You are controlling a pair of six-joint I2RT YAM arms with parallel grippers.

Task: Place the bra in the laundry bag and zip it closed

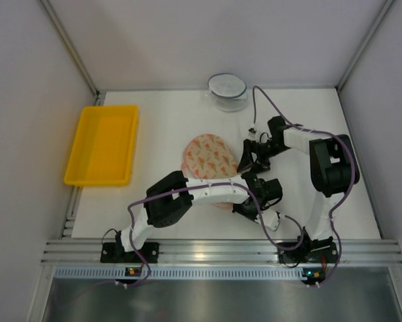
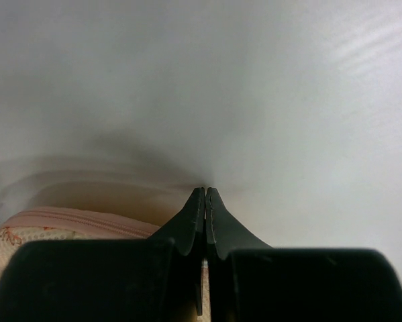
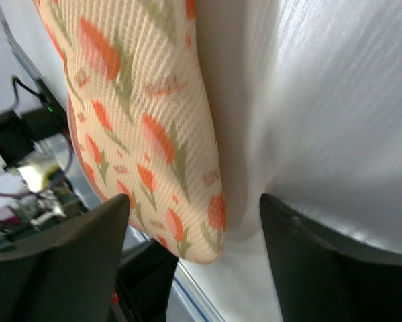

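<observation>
The laundry bag [image 1: 209,157] lies in the middle of the table, a cream rounded pouch with pink-orange print. Its halves look folded together. The bra is hidden. My left gripper [image 1: 245,206] is at the bag's near right edge, beside the pink zip edging [image 2: 66,220]. Its fingers [image 2: 205,201] are pressed shut, and I cannot tell whether anything is pinched between them. My right gripper [image 1: 249,155] is open at the bag's right side. In the right wrist view its fingers straddle the bag's rounded end [image 3: 154,134], and the gripper [image 3: 195,231] holds nothing.
A rigid yellow tray [image 1: 101,144] sits at the left of the table. A clear round bowl [image 1: 227,91] stands at the back centre. White walls close in the back and sides. The left forearm crosses over the bag's near part.
</observation>
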